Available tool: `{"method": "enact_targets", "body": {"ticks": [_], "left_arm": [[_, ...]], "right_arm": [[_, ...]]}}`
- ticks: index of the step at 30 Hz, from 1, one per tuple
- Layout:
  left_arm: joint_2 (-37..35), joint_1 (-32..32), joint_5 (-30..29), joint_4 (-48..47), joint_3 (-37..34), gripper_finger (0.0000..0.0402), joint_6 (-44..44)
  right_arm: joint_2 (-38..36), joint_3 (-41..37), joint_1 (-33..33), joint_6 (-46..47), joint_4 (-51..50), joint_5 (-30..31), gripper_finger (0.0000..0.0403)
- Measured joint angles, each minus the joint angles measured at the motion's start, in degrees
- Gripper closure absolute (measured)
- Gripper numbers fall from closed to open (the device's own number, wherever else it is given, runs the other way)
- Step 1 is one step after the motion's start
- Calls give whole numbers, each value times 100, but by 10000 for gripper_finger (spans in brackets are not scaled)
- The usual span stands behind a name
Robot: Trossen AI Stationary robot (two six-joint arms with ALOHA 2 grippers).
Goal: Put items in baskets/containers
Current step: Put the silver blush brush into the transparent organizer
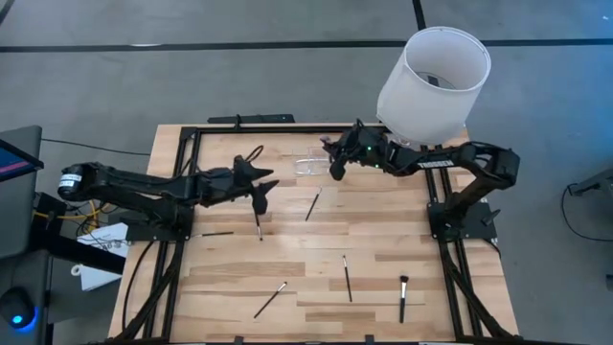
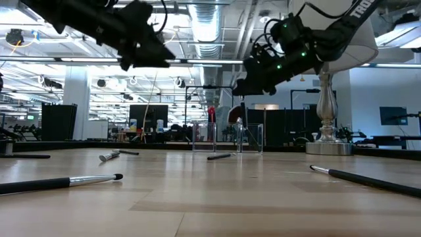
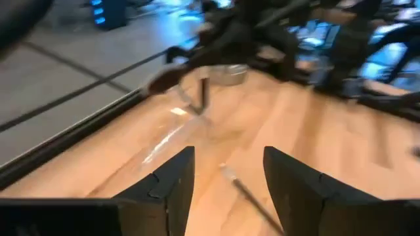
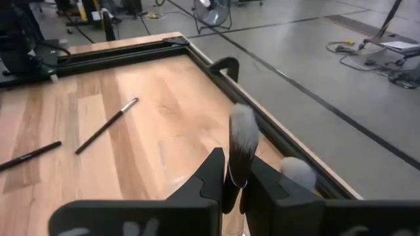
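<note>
My right gripper is shut on a makeup brush with a dark, pale-tipped head, over the far middle of the table. The clear organizer stands on the table just to its left and below it. My left gripper is open and empty, hovering left of the organizer, above a black brush that lies flat. More brushes lie flat on the wood: one near the middle and three by the near edge. My right gripper pinches the brush between its two fingers just behind the bristle head. The head sticks out past the fingertips. The fingers slant down toward the table's left. The brush is lifted clear of the table; its handle hangs down below the gripper.
A big white lampshade on a metal base stands at the far right corner, close behind my right arm. A black frame rims the table. Another thin brush lies by the left rail. Bare wood lies between the scattered brushes.
</note>
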Motion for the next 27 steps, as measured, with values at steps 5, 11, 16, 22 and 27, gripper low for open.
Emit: {"method": "enact_targets", "body": {"ticks": [5,11,16,22,27], "left_arm": [[0,-110,-135,-369,0,230,-608],[0,-478,-140,-457,2,237,-941],[0,-765,-415,-510,2,243,-1132],[0,-936,-640,-575,2,245,-1291],[0,-935,-880,-579,2,247,-1241]], "right_arm": [[14,0,-2,-67,-137,-3,377],[-15,0,-69,-152,-409,-3,378],[-17,0,-233,33,-836,-1,367],[-17,0,-386,72,-1458,-2,371],[-17,0,-420,62,-1712,4,358]]}}
